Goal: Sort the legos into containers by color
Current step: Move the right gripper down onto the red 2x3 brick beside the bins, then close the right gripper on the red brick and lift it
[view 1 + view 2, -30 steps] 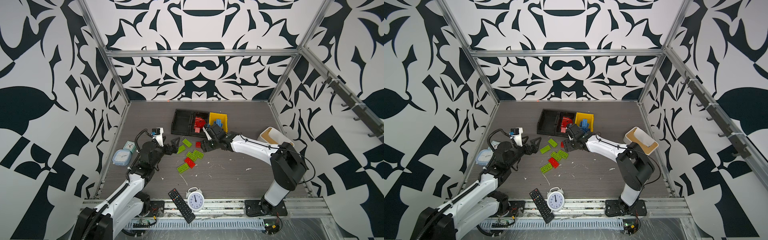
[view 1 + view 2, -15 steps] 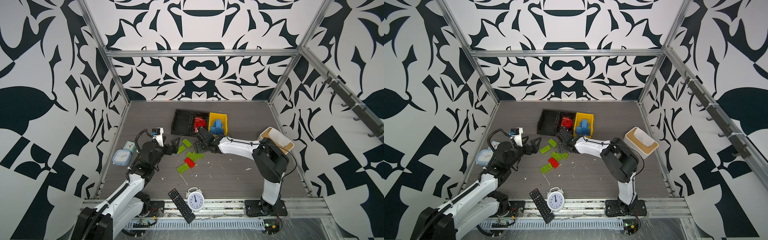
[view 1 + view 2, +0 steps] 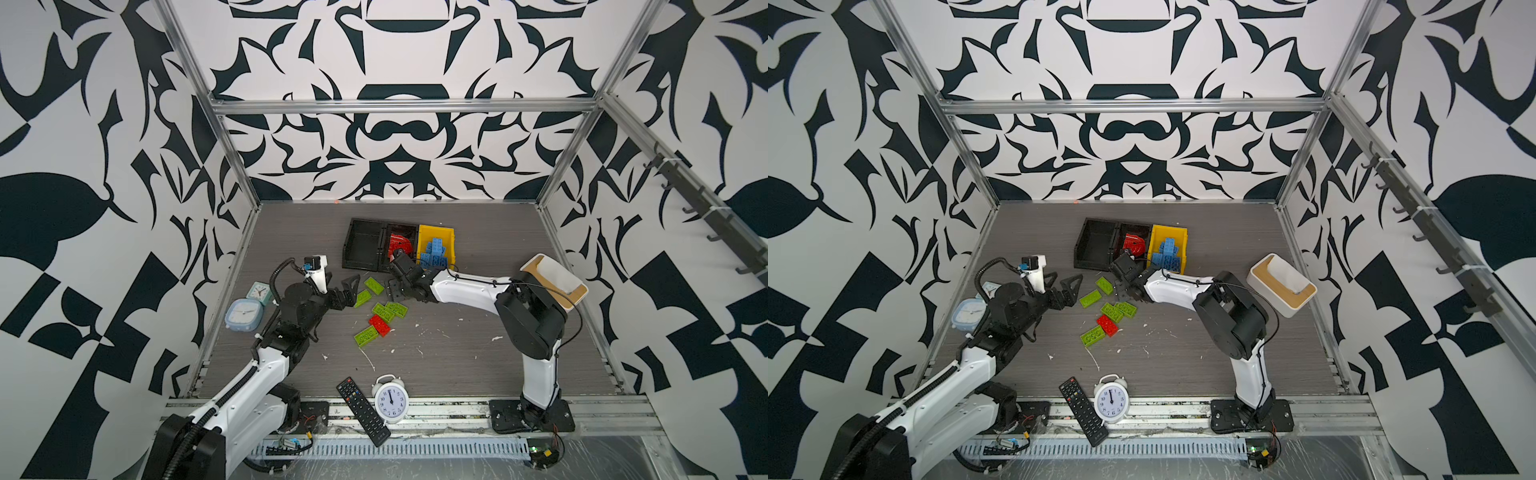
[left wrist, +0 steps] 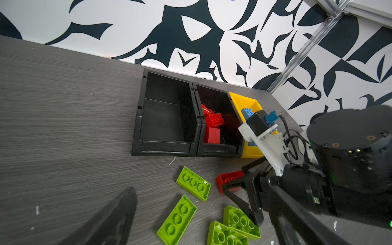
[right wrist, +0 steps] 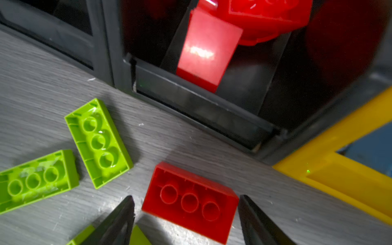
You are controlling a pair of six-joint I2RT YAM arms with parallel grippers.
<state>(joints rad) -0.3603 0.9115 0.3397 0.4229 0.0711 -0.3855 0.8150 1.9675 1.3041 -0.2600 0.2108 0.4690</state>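
A red lego (image 5: 189,201) lies studs-down on the table just in front of the black containers (image 3: 365,246). My right gripper (image 5: 185,198) stands open around it, one finger on each side, with a gap to the left finger only. The right-hand black container holds red legos (image 5: 206,51), and the yellow container (image 3: 436,232) holds blue legos (image 3: 434,253). Several green legos (image 3: 374,286) and another red lego (image 3: 380,325) lie loose mid-table. My left gripper (image 3: 340,282) hangs open and empty just left of the green legos (image 4: 177,219). In both top views the right gripper (image 3: 1121,291) hides the red lego under it.
Two small clocks (image 3: 245,313) stand by the left wall. A black remote (image 3: 363,411) and a white alarm clock (image 3: 390,401) lie at the front edge. A white box with a tan rim (image 3: 555,286) stands behind the right arm. White scraps dot the table.
My right arm has swung left from in front of the containers and come down over the red lego. The left arm has not moved.
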